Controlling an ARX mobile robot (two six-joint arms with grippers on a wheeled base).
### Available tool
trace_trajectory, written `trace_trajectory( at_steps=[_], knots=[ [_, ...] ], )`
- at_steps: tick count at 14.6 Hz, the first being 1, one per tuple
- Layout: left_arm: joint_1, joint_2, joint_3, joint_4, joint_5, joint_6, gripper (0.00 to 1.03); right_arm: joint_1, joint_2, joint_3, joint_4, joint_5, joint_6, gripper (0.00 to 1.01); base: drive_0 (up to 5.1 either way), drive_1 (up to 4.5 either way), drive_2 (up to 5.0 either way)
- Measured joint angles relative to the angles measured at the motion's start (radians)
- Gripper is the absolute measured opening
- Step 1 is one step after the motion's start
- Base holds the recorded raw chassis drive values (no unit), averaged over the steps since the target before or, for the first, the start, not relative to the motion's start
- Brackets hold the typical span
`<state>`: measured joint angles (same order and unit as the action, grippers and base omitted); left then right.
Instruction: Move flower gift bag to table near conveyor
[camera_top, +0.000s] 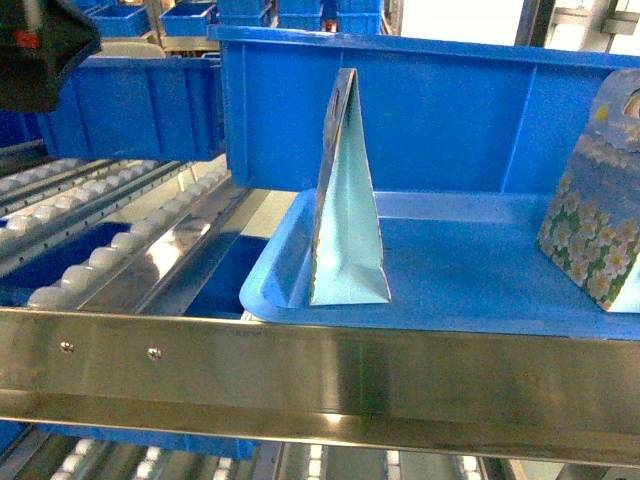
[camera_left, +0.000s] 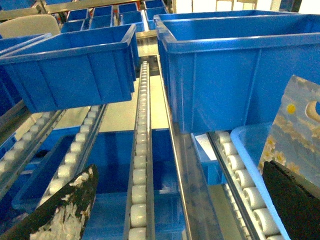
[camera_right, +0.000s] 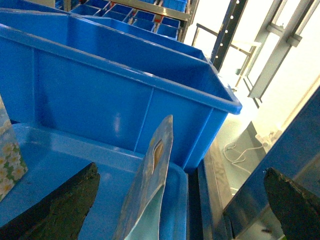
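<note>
Presently both pincers gape wide and empty around the blue tray (camera_top: 470, 270); a careless grab could topple its upright flower gift bag (camera_top: 345, 200).

Head view count:

- Flower gift bags: two. One flower gift bag (camera_top: 345, 200) stands edge-on; a second gift bag (camera_top: 597, 200) stands at the right edge.
- Shallow blue tray (camera_top: 470, 290): one, holding both bags.
- Deep blue bins directly behind the tray: one large bin (camera_top: 450, 110), plus one smaller bin (camera_top: 140, 105) to its left. Further bins in the background are too small to count.
- Steel front rail (camera_top: 320, 385): one.
- Conveyor (camera_top: 110, 235) roller rows at left: at least three.
</note>
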<state>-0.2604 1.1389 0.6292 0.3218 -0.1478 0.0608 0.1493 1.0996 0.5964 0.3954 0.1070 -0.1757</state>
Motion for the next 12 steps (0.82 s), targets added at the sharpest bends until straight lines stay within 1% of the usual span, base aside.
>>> trace_trajectory(
  at_steps=[3, 4, 5, 6, 7, 8, 9, 10, 11, 12],
  knots=[
    [-0.025, 0.039, 0.042, -0.004, -0.006, 0.000, 0.98, 0.000, 0.034, 0.027, 0.006, 0.000, -0.024, 0.98, 0.0, 0.00, 0.0],
    [-0.050, 0.072, 0.077, -0.009, -0.006, -0.002, 0.98, -0.007, 0.063, 0.050, 0.014, -0.008, -0.037, 0.98, 0.0, 0.00, 0.0],
    [-0.089, 0.126, 0.134, -0.032, -0.009, -0.013, 0.98, -0.008, 0.104, 0.085, 0.042, -0.004, -0.069, 0.98, 0.0, 0.00, 0.0],
    [-0.114, 0.162, 0.166, -0.047, -0.010, -0.031, 0.98, -0.013, 0.125, 0.103, 0.056, -0.005, -0.090, 0.98, 0.0, 0.00, 0.0],
    [-0.151, 0.211, 0.203, -0.063, -0.021, -0.040, 0.98, -0.024, 0.157, 0.127, 0.083, 0.000, -0.119, 0.98, 0.0, 0.00, 0.0],
    [-0.212, 0.268, 0.240, -0.080, -0.050, -0.055, 0.98, -0.061, 0.217, 0.149, 0.121, 0.005, -0.197, 0.98, 0.0, 0.00, 0.0],
    [-0.211, 0.269, 0.240, -0.078, -0.059, -0.057, 0.98, -0.097, 0.271, 0.161, 0.082, 0.008, -0.203, 0.98, 0.0, 0.00, 0.0],
    [-0.210, 0.269, 0.240, -0.077, -0.059, -0.057, 0.98, -0.145, 0.314, 0.156, 0.114, 0.006, -0.200, 0.98, 0.0, 0.00, 0.0],
    [-0.211, 0.269, 0.240, -0.078, -0.059, -0.057, 0.98, -0.153, 0.315, 0.148, 0.131, 0.002, -0.200, 0.98, 0.0, 0.00, 0.0],
    [-0.210, 0.269, 0.240, -0.078, -0.059, -0.057, 0.98, -0.158, 0.303, 0.148, 0.104, -0.022, -0.191, 0.98, 0.0, 0.00, 0.0]
  ],
)
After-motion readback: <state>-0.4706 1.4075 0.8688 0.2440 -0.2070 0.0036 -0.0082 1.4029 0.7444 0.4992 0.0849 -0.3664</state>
